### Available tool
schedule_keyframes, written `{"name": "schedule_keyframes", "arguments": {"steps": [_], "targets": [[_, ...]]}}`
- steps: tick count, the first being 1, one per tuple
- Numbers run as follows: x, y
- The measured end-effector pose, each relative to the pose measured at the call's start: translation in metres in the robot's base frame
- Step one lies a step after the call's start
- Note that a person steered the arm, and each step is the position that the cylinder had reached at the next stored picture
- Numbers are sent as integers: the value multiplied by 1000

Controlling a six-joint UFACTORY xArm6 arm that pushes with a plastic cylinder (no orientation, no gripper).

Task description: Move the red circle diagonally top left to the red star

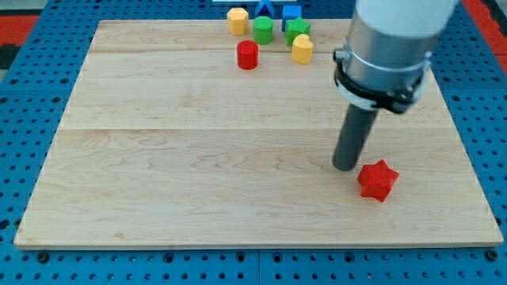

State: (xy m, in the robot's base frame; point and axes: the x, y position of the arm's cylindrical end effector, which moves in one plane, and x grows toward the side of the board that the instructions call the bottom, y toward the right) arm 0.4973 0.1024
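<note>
The red circle [248, 55], a short red cylinder, stands near the view's top, a little left of the middle of the wooden board [198, 158]. The red star [377, 180] lies at the view's lower right. My tip [345, 167] rests on the board just left of the red star, close to it or touching its upper left edge. The red circle is far from the tip, up and to the left.
A cluster of blocks sits at the view's top edge: a yellow block [237, 20], a green cylinder [263, 30], a green block [298, 29], a yellow block [302, 49], and two blue blocks [291, 11] behind them. Blue pegboard surrounds the board.
</note>
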Motion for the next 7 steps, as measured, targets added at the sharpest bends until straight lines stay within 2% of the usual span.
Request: {"name": "schedule_keyframes", "arguments": {"steps": [1, 2, 3, 4, 5, 6, 7], "targets": [[-17, -113], [-60, -208], [-158, -214], [-247, -180], [-230, -144], [-215, -84], [-169, -31]]}}
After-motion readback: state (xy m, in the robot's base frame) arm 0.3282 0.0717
